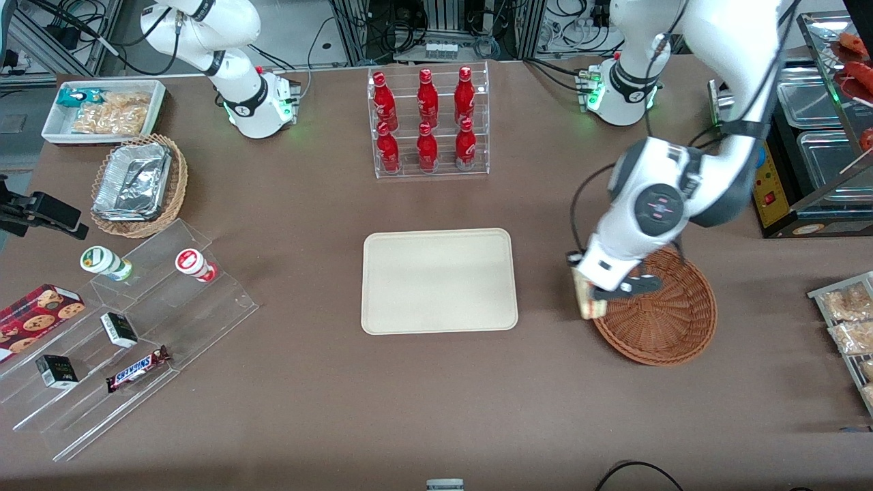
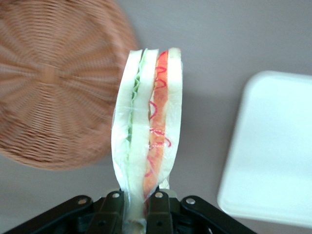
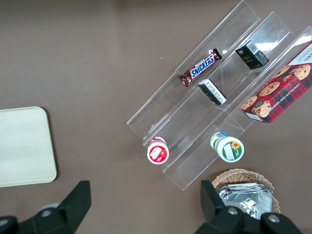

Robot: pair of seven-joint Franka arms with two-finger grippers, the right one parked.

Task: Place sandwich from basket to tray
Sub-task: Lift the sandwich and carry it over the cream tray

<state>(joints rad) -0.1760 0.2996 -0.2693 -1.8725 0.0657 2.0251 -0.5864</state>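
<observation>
My left gripper is shut on the sandwich, a wedge of white bread with red and green filling. It hangs in the air at the rim of the reddish-brown wicker basket, on the edge toward the tray. In the left wrist view the sandwich stands out from the gripper, pinched at its narrow end. The basket is below it with nothing inside, and the beige tray lies a short way off. The tray sits flat at the table's middle.
A clear rack of red bottles stands farther from the front camera than the tray. Bagged snacks lie at the working arm's end. Toward the parked arm's end are a clear stepped display with snacks, a lighter wicker basket with a foil container and a white bin.
</observation>
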